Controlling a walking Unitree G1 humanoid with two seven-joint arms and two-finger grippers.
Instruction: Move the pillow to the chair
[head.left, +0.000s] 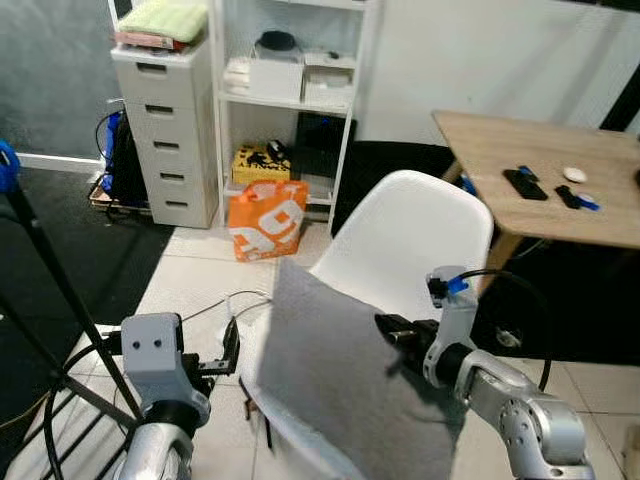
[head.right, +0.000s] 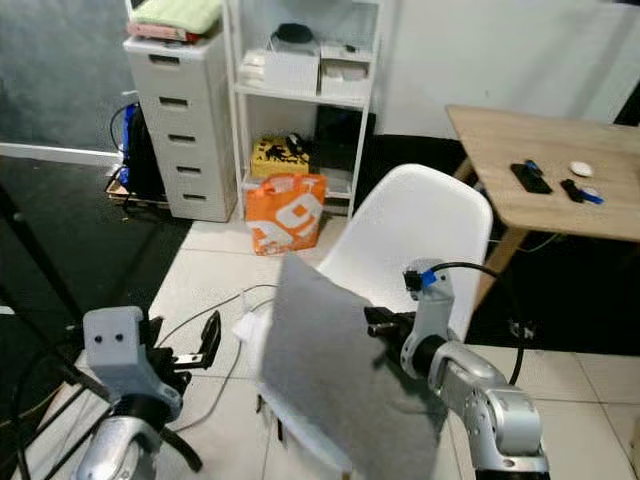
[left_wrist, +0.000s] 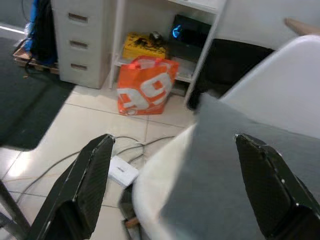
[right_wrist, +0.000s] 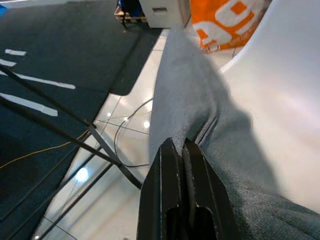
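The right gripper (right_wrist: 181, 150) has its 2 black fingers pressed together on a fold of the flat grey fabric pillow (head.left: 340, 375), pinching a ridge of cloth near the pillow's edge on the robot's right. The cloth bunches and creases where the fingers bite, so the pillow looks soft and light, with a thin cover that gives easily. A pinch of that kind probably holds the cover more than the filling, so the bulk may sag or swing from the pinch.

The left gripper (head.left: 228, 352) stands beside the pillow's left edge, its 2 fingers spread wide and touching nothing; in the left wrist view the pillow and the chair's rim lie in the gap ahead of it.

The pillow hangs tilted from the right gripper above the seat of the white moulded plastic chair (head.left: 415, 235), its upper corner raised towards the backrest and its lower part hanging out past the front lip of the seat. Judged from this, the move is nearly done and what is left is to settle the pillow onto the seat and let go.

Beyond the chair stand an orange shopping bag (head.left: 266, 219) on the tiled floor, a white drawer unit (head.left: 166, 130) and a wooden table (head.left: 545, 170).
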